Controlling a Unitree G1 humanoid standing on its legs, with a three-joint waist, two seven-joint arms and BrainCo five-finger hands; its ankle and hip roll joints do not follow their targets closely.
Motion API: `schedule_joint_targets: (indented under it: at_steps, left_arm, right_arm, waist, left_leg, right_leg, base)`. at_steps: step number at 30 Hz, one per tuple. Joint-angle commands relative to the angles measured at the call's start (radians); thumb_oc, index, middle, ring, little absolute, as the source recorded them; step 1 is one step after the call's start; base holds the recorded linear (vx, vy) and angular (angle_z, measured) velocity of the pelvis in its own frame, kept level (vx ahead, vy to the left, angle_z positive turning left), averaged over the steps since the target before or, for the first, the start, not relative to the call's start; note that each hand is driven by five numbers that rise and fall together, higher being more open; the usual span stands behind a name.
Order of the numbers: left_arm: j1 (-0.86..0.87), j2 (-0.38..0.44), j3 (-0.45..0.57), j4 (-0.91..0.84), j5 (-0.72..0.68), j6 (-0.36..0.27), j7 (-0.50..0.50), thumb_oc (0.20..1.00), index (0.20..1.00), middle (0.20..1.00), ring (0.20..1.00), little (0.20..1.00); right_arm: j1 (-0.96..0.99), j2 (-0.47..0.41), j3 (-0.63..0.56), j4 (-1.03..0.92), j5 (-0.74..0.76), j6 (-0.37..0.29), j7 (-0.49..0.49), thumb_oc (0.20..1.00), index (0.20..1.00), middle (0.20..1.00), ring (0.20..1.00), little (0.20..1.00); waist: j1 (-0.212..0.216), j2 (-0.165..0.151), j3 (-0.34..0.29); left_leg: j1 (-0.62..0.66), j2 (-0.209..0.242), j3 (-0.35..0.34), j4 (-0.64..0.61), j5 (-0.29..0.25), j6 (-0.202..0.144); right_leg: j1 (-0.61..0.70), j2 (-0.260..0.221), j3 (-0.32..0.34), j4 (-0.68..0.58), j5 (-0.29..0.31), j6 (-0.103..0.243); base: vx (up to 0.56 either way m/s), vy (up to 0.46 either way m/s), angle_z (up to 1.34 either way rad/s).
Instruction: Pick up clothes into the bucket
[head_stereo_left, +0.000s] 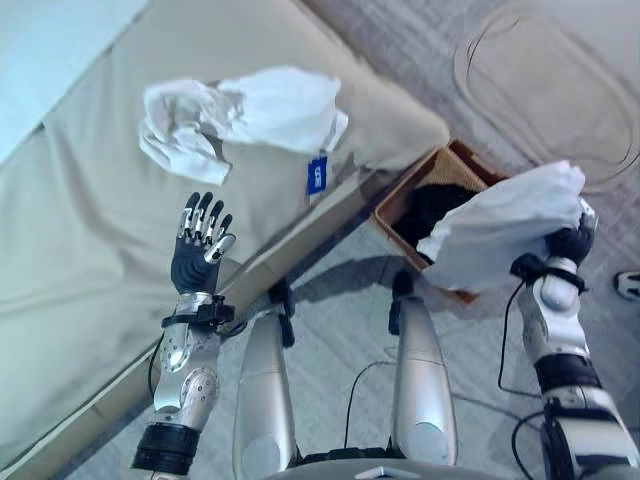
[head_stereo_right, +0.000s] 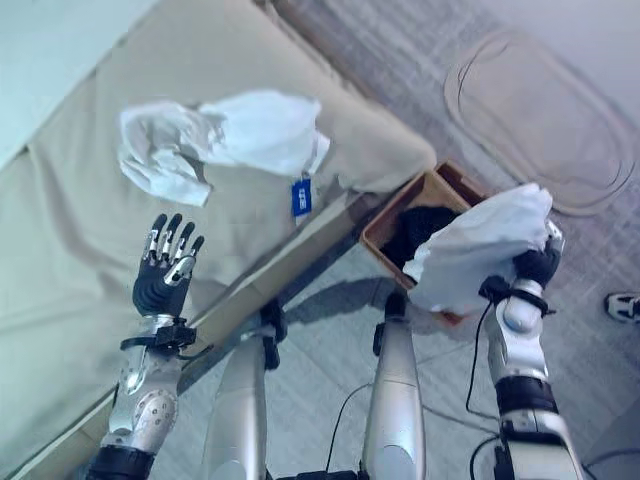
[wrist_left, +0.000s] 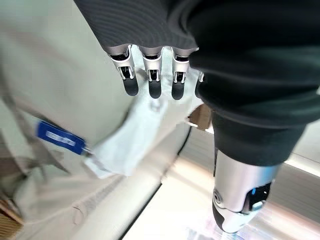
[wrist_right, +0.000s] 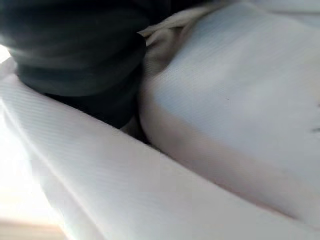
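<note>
A white garment (head_stereo_left: 500, 230) hangs in the air over the brown wicker basket (head_stereo_left: 412, 178), which stands on the floor beside the bed. My right hand (head_stereo_left: 568, 245) is shut on that garment at its right side; the cloth (wrist_right: 225, 100) spreads close past the wrist. Something dark (head_stereo_left: 430, 205) lies inside the basket. A second crumpled pile of white clothes (head_stereo_left: 250, 110) with a blue tag (head_stereo_left: 317, 175) lies on the bed. My left hand (head_stereo_left: 195, 255) is open, fingers straight, above the bed sheet just short of that pile (wrist_left: 135, 135).
The bed (head_stereo_left: 80, 250) with its beige sheet takes up the left and middle. An oval beige rug (head_stereo_left: 550, 90) lies on the floor at the back right. A person's shoe (head_stereo_left: 628, 285) shows at the right edge.
</note>
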Motion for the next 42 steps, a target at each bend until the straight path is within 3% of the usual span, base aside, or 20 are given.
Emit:
schedule_joint_targets:
  at_steps: [1, 5, 9, 19, 23, 34, 35, 36, 37, 38, 42]
  left_arm:
    - [0.050, 0.040, 0.005, -0.092, -0.013, -0.077, 0.012, 1.000, 1.000, 1.000, 1.000, 1.000]
    - [0.041, 0.049, -0.017, -0.112, -0.016, -0.092, 0.034, 1.000, 1.000, 1.000, 1.000, 1.000]
    - [0.031, 0.051, -0.040, -0.137, -0.005, -0.101, 0.054, 1.000, 1.000, 1.000, 1.000, 1.000]
    - [0.005, 0.046, -0.078, -0.157, 0.027, -0.117, 0.107, 1.000, 1.000, 1.000, 1.000, 1.000]
    - [-0.005, 0.061, -0.109, -0.157, 0.014, -0.123, 0.113, 1.000, 1.000, 1.000, 1.000, 1.000]
    - [-0.001, 0.067, -0.107, -0.129, 0.017, -0.111, 0.117, 1.000, 1.000, 1.000, 1.000, 1.000]
    - [-0.006, 0.065, -0.104, -0.129, 0.015, -0.111, 0.121, 1.000, 1.000, 1.000, 1.000, 1.000]
    - [-0.009, 0.066, -0.102, -0.129, 0.013, -0.110, 0.122, 1.000, 1.000, 1.000, 1.000, 1.000]
    - [-0.009, 0.066, -0.102, -0.129, 0.013, -0.110, 0.122, 1.000, 1.000, 1.000, 1.000, 1.000]
    - [-0.012, 0.068, -0.099, -0.129, 0.010, -0.110, 0.126, 1.000, 1.000, 1.000, 1.000, 1.000]
    - [-0.013, 0.068, -0.090, -0.122, 0.008, -0.111, 0.131, 1.000, 1.000, 1.000, 1.000, 1.000]
  right_arm:
    - [-0.034, -0.078, 0.025, 0.020, -0.022, -0.053, -0.043, 0.200, 0.200, 0.200, 0.200, 0.200]
    - [-0.149, -0.160, 0.061, 0.062, -0.032, -0.049, -0.082, 0.200, 0.200, 0.200, 0.200, 0.200]
    - [-0.211, -0.173, 0.095, 0.038, -0.052, -0.048, -0.099, 0.200, 0.200, 0.200, 0.200, 0.200]
    - [-0.332, -0.108, 0.240, 0.159, -0.135, 0.004, -0.094, 0.200, 0.200, 0.200, 0.200, 0.200]
    - [-0.447, -0.100, 0.277, 0.418, -0.081, 0.042, -0.092, 0.200, 0.200, 0.200, 0.200, 0.200]
    - [-0.441, -0.126, 0.343, 0.537, -0.153, 0.103, -0.046, 0.200, 0.200, 0.200, 0.200, 0.200]
    - [-0.453, -0.122, 0.331, 0.572, -0.142, 0.112, -0.057, 0.272, 0.272, 0.272, 0.272, 0.272]
    - [-0.459, -0.120, 0.327, 0.590, -0.142, 0.116, -0.062, 0.915, 0.915, 0.915, 0.915, 0.915]
    - [-0.460, -0.120, 0.327, 0.590, -0.142, 0.116, -0.062, 0.915, 0.915, 0.915, 0.915, 0.915]
    - [-0.474, -0.117, 0.317, 0.618, -0.141, 0.123, -0.082, 1.000, 1.000, 1.000, 1.000, 1.000]
    - [-0.485, -0.117, 0.301, 0.631, -0.116, 0.122, -0.090, 1.000, 1.000, 1.000, 1.000, 1.000]
  waist:
    - [0.007, -0.002, -0.112]
    - [0.017, 0.014, -0.102]
    - [0.020, 0.017, -0.085]
    - [0.034, 0.031, -0.073]
    - [0.055, 0.047, -0.082]
    - [0.043, 0.027, -0.107]
    - [0.042, 0.023, -0.116]
    - [0.041, 0.022, -0.120]
    - [0.041, 0.022, -0.120]
    - [0.041, 0.022, -0.130]
    - [0.041, 0.021, -0.137]
  left_leg:
    - [-0.073, -0.054, 0.014, 0.187, -0.164, 0.060]
    - [-0.160, -0.059, 0.019, 0.210, -0.162, 0.060]
    - [-0.208, -0.055, 0.023, 0.218, -0.158, 0.061]
    - [-0.297, -0.066, 0.029, 0.240, -0.147, 0.066]
    - [-0.339, -0.069, 0.030, 0.265, -0.147, 0.068]
    - [-0.358, -0.069, 0.013, 0.294, -0.149, 0.067]
    - [-0.354, -0.069, 0.012, 0.287, -0.149, 0.066]
    - [-0.352, -0.069, 0.012, 0.282, -0.147, 0.066]
    - [-0.352, -0.069, 0.012, 0.282, -0.147, 0.066]
    - [-0.346, -0.070, 0.009, 0.268, -0.146, 0.066]
    - [-0.333, -0.068, 0.012, 0.241, -0.140, 0.065]
  right_leg:
    - [-0.055, 0.072, -0.042, -0.092, 0.127, -0.039]
    - [-0.151, 0.069, -0.026, -0.058, 0.128, -0.040]
    - [-0.206, 0.071, -0.020, -0.046, 0.134, -0.040]
    - [-0.304, 0.075, -0.015, -0.006, 0.142, -0.046]
    - [-0.343, 0.076, -0.009, 0.021, 0.137, -0.050]
    - [-0.355, 0.078, -0.023, 0.048, 0.123, -0.058]
    - [-0.352, 0.078, -0.023, 0.041, 0.122, -0.059]
    - [-0.350, 0.078, -0.024, 0.038, 0.123, -0.059]
    - [-0.350, 0.078, -0.024, 0.038, 0.123, -0.059]
    - [-0.346, 0.078, -0.026, 0.026, 0.126, -0.058]
    - [-0.336, 0.077, -0.026, 0.004, 0.132, -0.055]
  base:
    - [-0.04, 0.053, -0.14]
    - [-0.03, 0.018, -0.06]
    - [-0.02, 0.005, -0.01]
    - [0.00, 0.003, 0.00]
    - [0.00, 0.005, 0.02]
    - [0.00, -0.010, 0.02]
    - [0.00, 0.000, 0.00]
    - [0.00, 0.000, 0.00]
    - [0.00, 0.000, 0.00]
    - [0.00, 0.000, 0.00]
    - [0.00, 0.000, 0.00]
